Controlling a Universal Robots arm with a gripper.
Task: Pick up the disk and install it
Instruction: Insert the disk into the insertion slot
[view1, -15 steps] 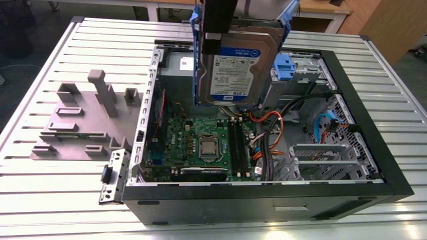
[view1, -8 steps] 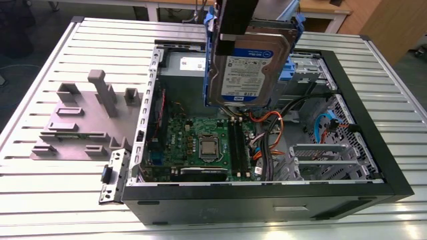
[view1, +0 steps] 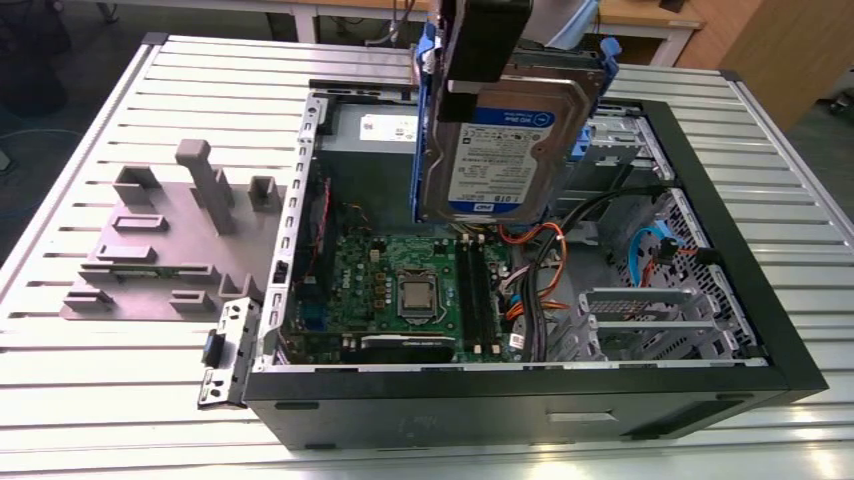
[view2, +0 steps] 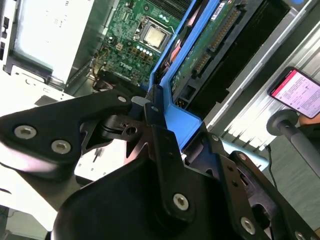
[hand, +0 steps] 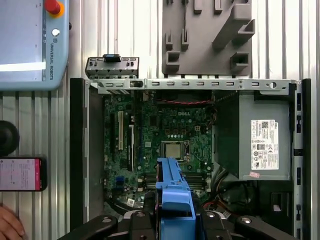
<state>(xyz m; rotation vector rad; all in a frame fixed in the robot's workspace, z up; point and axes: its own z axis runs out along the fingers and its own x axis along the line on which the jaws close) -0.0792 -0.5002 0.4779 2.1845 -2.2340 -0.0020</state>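
Gripper (view2: 150, 111) jaws clamped tight on disk (view1: 514, 150), hung upright over open PC case (view1: 534, 415), motherboard (view1: 387, 270) below.

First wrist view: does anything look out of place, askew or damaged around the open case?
No damage shows. The disk hangs edge-on over the motherboard, clamped in the gripper, not in any bay. Odd for a work table: a lit phone and part of a hand beside the computer case.
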